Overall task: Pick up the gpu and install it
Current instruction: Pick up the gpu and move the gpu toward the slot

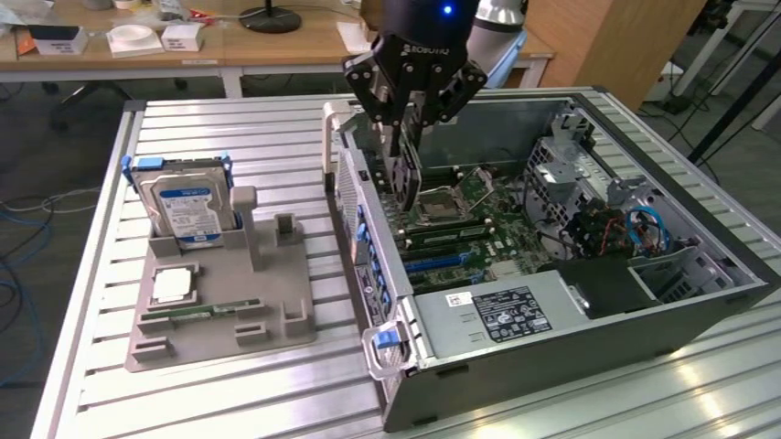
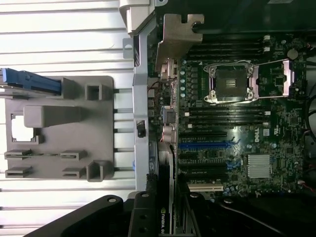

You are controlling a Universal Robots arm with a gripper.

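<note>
The gpu (image 1: 411,178) hangs upright and edge-on, a thin black card at 6 o'clock of the gripper (image 1: 407,137) on the exterior view's clock. Its upper edge is pinched between the two fingers. Its lower edge is low over the motherboard (image 1: 488,233), just at 9 o'clock of the CPU socket (image 1: 436,208). Whether the card touches the board cannot be told.

In the wrist view the card passes between the black fingers (image 2: 143,217), and white lettering on it appears to read "NVIDIA". The gripper's body carries "ROBOTIQ" in white. On the board in the wrist view, "DELL" stands beside a silver heatsink (image 2: 259,165). A white printed label (image 1: 500,315) lies on the power supply at 5 o'clock of the socket, its text too small to read.

The gripper is partly closed, clamped on the gpu alone, above the open computer case (image 1: 610,352).

At 9 o'clock of the case, a grey holder (image 1: 219,320) sits on the slatted table (image 1: 244,123). It carries an upright hard drive (image 1: 186,215) whose blue-white label is illegible, well apart from the gripper.
</note>
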